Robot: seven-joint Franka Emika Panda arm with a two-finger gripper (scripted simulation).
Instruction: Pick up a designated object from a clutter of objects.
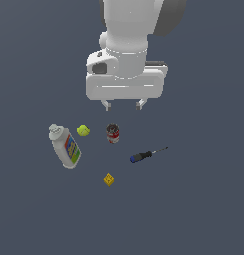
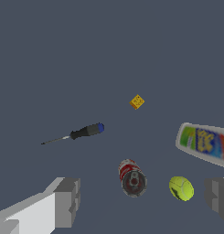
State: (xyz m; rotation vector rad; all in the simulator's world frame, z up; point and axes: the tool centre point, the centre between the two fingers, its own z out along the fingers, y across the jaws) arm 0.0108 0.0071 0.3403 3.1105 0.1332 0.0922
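The gripper [image 1: 123,104] hangs above the clutter, jaws spread wide and holding nothing. The white bottle [image 1: 66,146] stands upright, out beyond one finger. The screwdriver [image 1: 146,156] lies well off toward the other finger's side. The red can [image 1: 112,133] stands almost under the open jaws, the tennis ball [image 1: 83,130] just beside it, toward the bottle. The yellow cube [image 1: 108,180] sits farthest from the gripper.

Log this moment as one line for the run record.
phase: pre-grasp | hand: open, above clutter, holding nothing | target: tennis ball, free, between white bottle and red can | screwdriver, yellow cube: apart
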